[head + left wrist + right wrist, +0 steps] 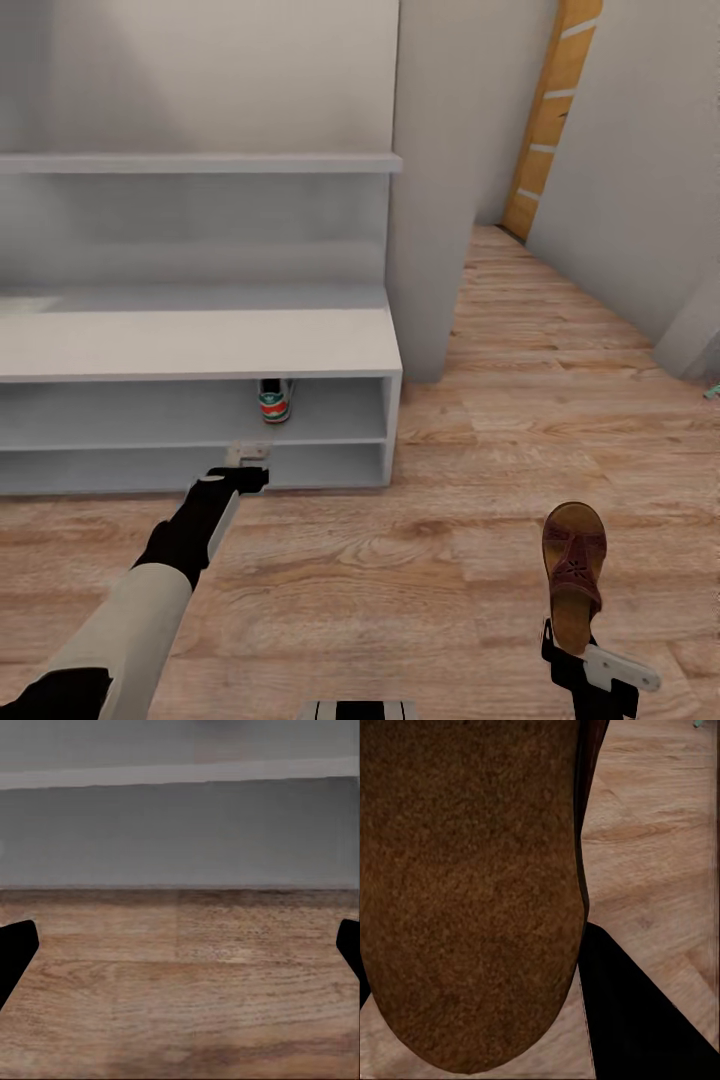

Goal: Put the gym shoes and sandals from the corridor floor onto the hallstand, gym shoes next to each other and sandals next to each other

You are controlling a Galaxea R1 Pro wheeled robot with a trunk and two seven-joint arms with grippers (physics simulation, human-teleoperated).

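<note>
Right claw [572, 640] clamped on sandal [574, 572], heel visible; left claw [247, 453] spread, empty.

Home corridor: wood-plank floor [400, 570], plain grey walls [640, 150], pale grey hallstand [200, 345] holding a gym shoe [275, 399], orange door [550, 110] at far right.
</note>
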